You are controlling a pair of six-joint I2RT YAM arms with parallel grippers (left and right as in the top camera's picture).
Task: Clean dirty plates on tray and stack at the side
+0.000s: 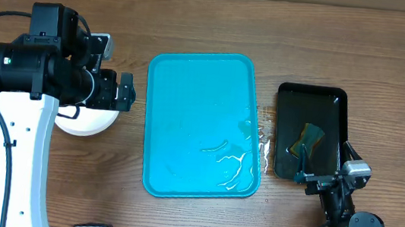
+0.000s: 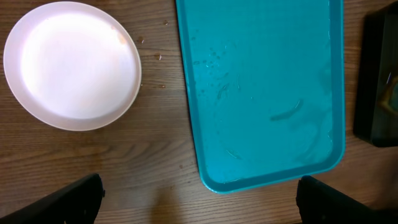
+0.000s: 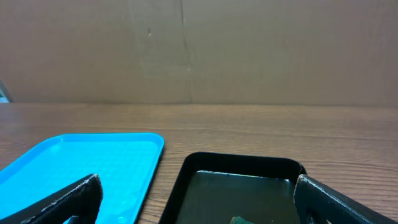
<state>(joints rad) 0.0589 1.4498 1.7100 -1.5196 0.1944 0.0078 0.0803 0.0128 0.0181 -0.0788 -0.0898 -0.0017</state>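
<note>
The turquoise tray lies at the table's middle with no plate on it, only wet streaks. In the left wrist view the tray fills the right side. A white plate rests on the wood left of it. Overhead, that plate is mostly hidden under the left arm, and I cannot tell if others lie beneath it. My left gripper hangs open between plate and tray, holding nothing. My right gripper stands open at the near end of the black tray, also holding nothing.
A narrow glossy black tray sits right of the turquoise tray, holding dark water and a green-yellow sponge. Water drops lie on the wood between the two trays. A cardboard wall stands behind the table.
</note>
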